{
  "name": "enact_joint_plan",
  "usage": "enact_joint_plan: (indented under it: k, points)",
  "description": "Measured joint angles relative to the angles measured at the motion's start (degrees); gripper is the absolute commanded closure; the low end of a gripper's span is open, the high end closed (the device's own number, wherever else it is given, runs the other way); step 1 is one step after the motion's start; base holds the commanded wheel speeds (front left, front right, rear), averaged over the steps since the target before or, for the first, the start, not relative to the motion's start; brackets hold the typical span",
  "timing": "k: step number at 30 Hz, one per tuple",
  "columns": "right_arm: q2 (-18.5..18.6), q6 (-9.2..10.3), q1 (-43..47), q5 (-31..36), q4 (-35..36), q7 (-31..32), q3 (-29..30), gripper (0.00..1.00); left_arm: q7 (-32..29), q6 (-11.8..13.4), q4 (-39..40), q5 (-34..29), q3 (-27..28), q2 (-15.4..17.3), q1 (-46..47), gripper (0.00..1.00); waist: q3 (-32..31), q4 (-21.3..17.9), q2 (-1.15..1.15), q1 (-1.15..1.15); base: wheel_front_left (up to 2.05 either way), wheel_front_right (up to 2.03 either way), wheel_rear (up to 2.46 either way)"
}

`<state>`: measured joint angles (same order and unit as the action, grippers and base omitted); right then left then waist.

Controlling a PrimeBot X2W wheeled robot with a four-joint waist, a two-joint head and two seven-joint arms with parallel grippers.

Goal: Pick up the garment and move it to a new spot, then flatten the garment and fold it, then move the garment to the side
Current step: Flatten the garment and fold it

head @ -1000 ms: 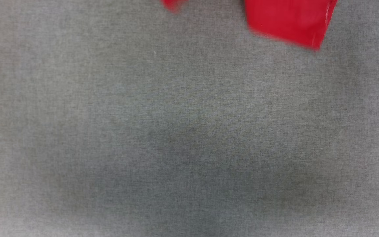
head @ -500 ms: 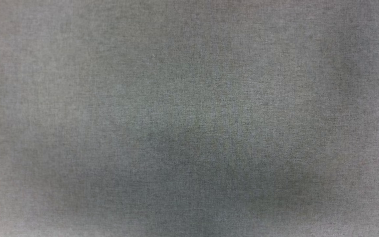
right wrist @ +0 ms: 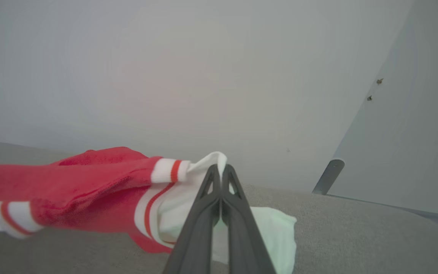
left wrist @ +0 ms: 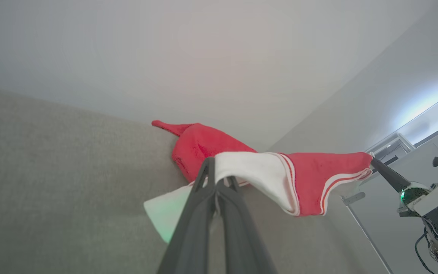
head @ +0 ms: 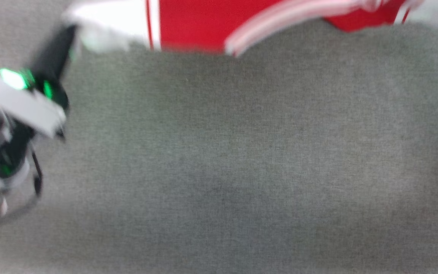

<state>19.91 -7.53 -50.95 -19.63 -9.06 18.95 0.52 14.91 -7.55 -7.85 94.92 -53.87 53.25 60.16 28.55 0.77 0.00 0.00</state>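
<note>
The left fingers [left wrist: 200, 213] are pinched tight on one white sleeve and the right fingers [right wrist: 203, 228] on the other. The garment [left wrist: 314, 179] hangs stretched between them over the grey surface [left wrist: 51, 182]. Beyond the fingers, the garment's own red body is bunched up.

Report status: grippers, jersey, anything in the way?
Left gripper shut on one white sleeve, right gripper shut on the other. Garment strung between them over the grey surface. Its own red body is bunched just behind the held sleeves.
</note>
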Motion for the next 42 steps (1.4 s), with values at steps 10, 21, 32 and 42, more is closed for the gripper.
enact_joint_plan:
  k: [10,21,32,42]
  points:
    - [-1.2,0.01,33.6,-8.7,26.3,17.0,9.9,1.00,0.2,0.0,10.8,-5.4,5.9,1.1,-27.0,1.00,-6.0,1.0,0.00,0.00,0.00,0.00,0.00]
    - [-2.9,0.01,52.7,-14.2,35.8,27.4,12.3,1.00,0.2,0.0,17.0,-9.3,6.8,6.1,-42.5,1.00,-8.9,0.7,0.00,0.00,0.00,0.00,0.00]
    - [-4.4,0.01,61.9,-16.1,42.9,33.7,14.2,1.00,0.2,0.0,24.0,-9.8,6.3,14.3,-52.6,1.00,-7.4,0.8,0.00,0.00,0.00,0.00,0.00]
    - [-4.8,0.01,63.8,-16.6,42.3,35.1,12.3,1.00,0.2,0.0,25.7,-10.3,7.7,13.6,-54.0,1.00,-5.9,1.2,0.00,0.00,0.00,0.00,0.00]
